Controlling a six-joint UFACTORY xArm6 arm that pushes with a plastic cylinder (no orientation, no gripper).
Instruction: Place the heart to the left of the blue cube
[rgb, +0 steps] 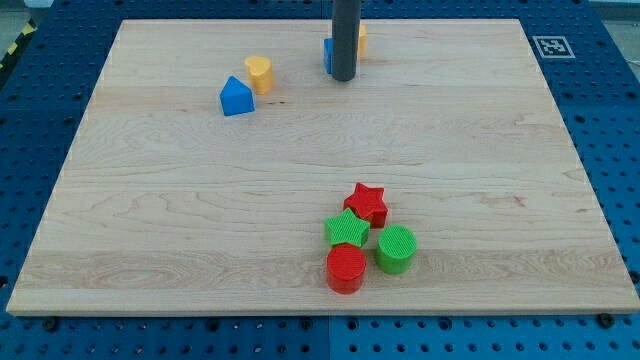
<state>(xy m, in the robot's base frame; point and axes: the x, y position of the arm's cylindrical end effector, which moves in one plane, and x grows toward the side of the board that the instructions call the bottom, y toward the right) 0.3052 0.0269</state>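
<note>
A yellow heart (260, 73) lies at the upper left of the wooden board (150, 220), touching or nearly touching a blue house-shaped block (236, 97) just below and left of it. A blue cube (328, 55) sits near the view's top centre, mostly hidden behind my rod, with a yellow-orange block (361, 39) peeking out on the rod's right. My tip (343, 77) rests on the board right in front of the blue cube, about 80 px to the right of the heart.
A cluster sits at the lower centre: a red star (368, 203), a green star (347, 230), a green cylinder (396, 249) and a red cylinder (346, 268). A fiducial tag (551, 46) marks the board's top right corner.
</note>
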